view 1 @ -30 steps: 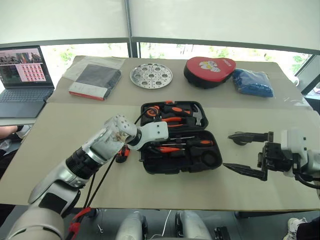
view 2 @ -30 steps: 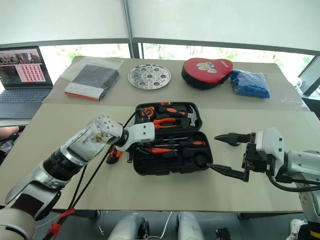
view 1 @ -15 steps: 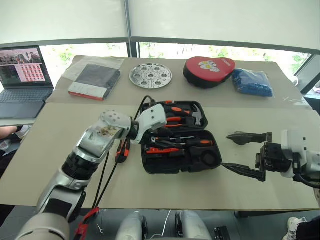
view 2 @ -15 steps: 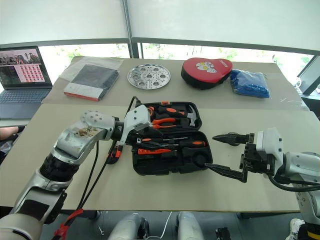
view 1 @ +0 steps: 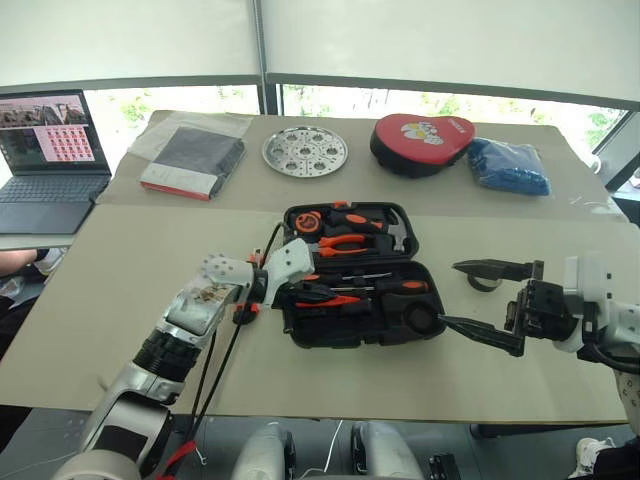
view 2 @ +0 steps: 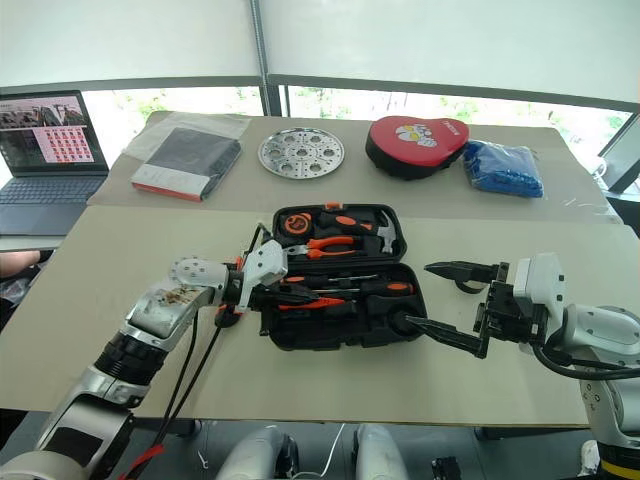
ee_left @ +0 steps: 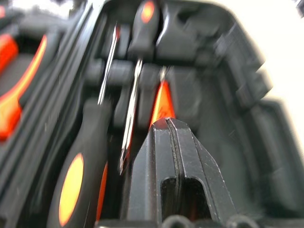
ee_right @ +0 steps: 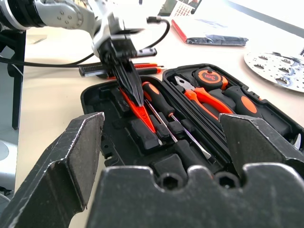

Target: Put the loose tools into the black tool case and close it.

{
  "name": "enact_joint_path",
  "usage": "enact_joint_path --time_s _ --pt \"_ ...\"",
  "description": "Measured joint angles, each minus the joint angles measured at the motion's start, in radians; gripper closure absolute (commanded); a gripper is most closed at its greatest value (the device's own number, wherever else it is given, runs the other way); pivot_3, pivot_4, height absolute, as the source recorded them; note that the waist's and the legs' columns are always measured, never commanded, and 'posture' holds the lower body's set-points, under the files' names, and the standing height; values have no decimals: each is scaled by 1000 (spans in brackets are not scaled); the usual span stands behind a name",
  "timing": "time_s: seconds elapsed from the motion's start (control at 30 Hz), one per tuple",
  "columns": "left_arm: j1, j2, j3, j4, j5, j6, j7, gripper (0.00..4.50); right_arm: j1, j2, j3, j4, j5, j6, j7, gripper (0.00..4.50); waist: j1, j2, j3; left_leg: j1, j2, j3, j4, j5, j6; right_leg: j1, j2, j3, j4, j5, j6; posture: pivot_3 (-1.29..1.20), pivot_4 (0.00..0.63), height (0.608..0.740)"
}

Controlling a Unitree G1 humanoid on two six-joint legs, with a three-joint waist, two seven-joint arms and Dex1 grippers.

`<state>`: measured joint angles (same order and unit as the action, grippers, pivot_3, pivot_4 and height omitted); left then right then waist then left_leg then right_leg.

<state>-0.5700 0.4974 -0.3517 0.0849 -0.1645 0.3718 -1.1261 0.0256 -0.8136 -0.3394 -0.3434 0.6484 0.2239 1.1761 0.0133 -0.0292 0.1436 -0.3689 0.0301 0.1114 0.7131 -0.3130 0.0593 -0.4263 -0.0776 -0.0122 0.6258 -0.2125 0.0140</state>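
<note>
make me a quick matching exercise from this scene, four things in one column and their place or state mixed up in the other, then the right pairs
Things:
1. left gripper
2. right gripper
3. black tool case
4. round metal plate

Places or states:
a. fingers spread wide, just right of the case
b. lying open in the middle of the near table
c. on the far table, between the flat dark book and the red-topped pouch
d. fingers shut, tips over the slim orange tool in the case's front half

Pairs: 1-d, 2-a, 3-b, 4-c
</note>
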Motion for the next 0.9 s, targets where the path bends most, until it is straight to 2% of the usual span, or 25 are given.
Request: enact_joint_path --time_s 0.33,0.43,0.5,0.6,0.67,0.7,0.8,0.9 --pt "12 8 -16 -47 16 51 14 4480 7 0 0 -3 0 0 -3 0 -1 1 -1 2 1 0 0 -1 1 2 0 0 0 0 0 0 150 740" --pt "59 14 8 -81 0 41 16 4480 17 3 -3 -3 0 0 -10 0 -3 1 -1 2 2 0 0 0 1 2 0 0 0 0 0 0 150 740" --pt "112 14 77 -107 -50 35 21 4480 22 16 -15 5 -2 -18 -16 0 -5 1 -1 2 2 0 0 0 1 1 0 0 1 0 0 0 150 740" --pt "214 18 267 -164 -160 -1 58 3793 29 41 -53 53 -32 -89 -22 0 -8 1 -1 1 3 0 -1 0 0 0 0 0 1 0 0 0 150 740" --pt "300 67 417 -235 -217 -37 74 3057 33 60 -72 88 -59 -159 -20 0 -8 1 -1 1 3 0 -1 0 -1 0 -1 0 1 0 0 0 150 740" --pt "326 78 454 -252 -229 -48 76 2721 37 67 -77 93 -62 -176 -20 0 -9 2 -1 2 3 0 -1 0 -1 0 0 0 0 0 0 0 150 740" --pt "582 132 681 -320 -249 -102 100 1649 47 103 -75 129 -72 -258 21 0 -22 2 -1 4 4 1 -3 0 -3 1 -1 1 0 -1 -2 0 150 740" --pt "768 134 830 -311 -244 -111 145 653 60 121 -64 151 -54 -291 70 0 -19 2 -1 4 4 1 -4 -2 -1 1 -3 -1 0 -1 -2 0 150 740"
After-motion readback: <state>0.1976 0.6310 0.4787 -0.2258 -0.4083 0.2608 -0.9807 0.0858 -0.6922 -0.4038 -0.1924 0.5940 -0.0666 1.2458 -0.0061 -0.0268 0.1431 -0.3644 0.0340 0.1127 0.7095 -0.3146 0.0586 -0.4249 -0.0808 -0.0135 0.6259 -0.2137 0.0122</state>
